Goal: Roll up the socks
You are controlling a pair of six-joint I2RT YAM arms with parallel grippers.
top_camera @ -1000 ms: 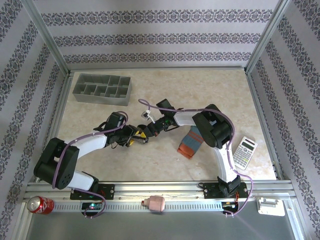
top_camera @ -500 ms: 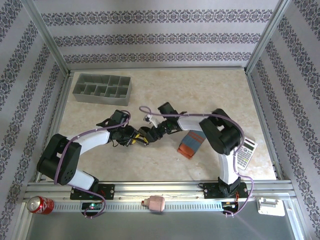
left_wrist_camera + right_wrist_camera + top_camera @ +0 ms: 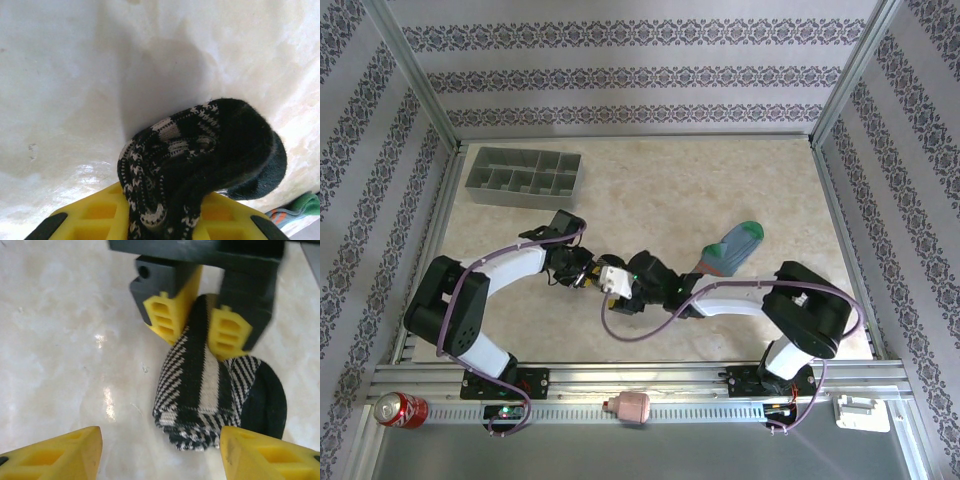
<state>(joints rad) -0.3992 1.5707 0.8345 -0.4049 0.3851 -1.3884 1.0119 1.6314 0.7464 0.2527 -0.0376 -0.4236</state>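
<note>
The black sock with thin white stripes (image 3: 210, 400) is bunched into a fat roll on the table. My left gripper (image 3: 584, 271) is shut on its upper end, one yellow finger on each side (image 3: 165, 315). The left wrist view has the same sock (image 3: 200, 155) bulging out from between the yellow fingers (image 3: 95, 215). My right gripper (image 3: 160, 460) stands open just short of the roll, one fingertip to each side and neither touching it. The blue-grey sock (image 3: 730, 247) lies right of centre, teal toe pointing away, its cuff end under my right arm.
A grey divided organiser (image 3: 525, 178) stands at the back left. On the front rail are a red soda can (image 3: 398, 408) and a pink object (image 3: 633, 407). My right forearm lies low across the table's near middle.
My right arm has swung down towards the near edge and now faces the black sock from its near side, uncovering the blue-grey sock's teal toe. The left gripper keeps its hold.
</note>
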